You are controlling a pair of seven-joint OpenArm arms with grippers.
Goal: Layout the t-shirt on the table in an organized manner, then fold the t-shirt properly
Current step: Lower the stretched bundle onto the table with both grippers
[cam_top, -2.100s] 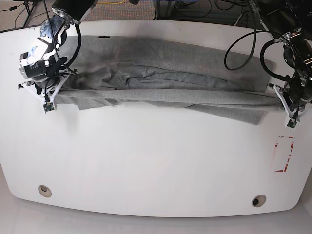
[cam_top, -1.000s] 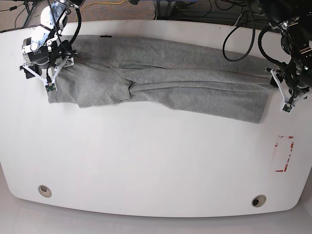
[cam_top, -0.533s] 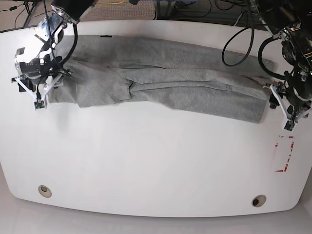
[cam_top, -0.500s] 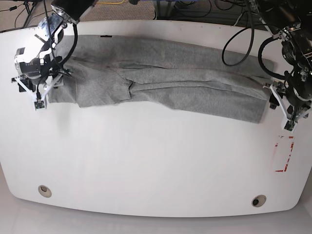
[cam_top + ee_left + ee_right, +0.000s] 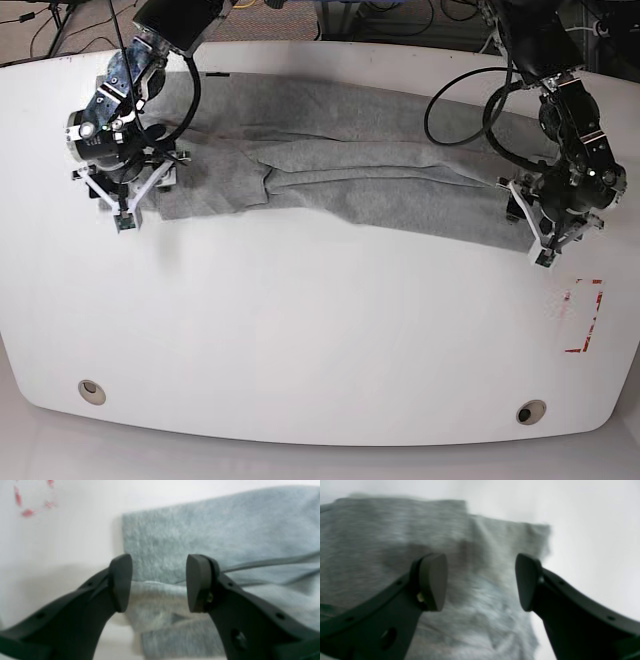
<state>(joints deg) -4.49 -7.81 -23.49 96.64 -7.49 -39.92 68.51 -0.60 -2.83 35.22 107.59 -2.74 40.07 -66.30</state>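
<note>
On the base view's left, the right gripper [image 5: 125, 195] hangs over one end of the shirt [image 5: 340, 180], jaws wide apart with nothing between them. The shirt lies in a long rumpled grey band across the far half of the counter [image 5: 300, 330]. At the other end, the left gripper [image 5: 548, 235] hovers above the shirt's corner, jaws likewise parted and empty, near a red mark [image 5: 582, 315].

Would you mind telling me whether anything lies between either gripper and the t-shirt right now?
Nothing visible does. The left gripper hangs open over one end of the t-shirt, and the right gripper hangs open over the other end. Each wrist view shows only grey fabric and bare table between the fingers.
</note>
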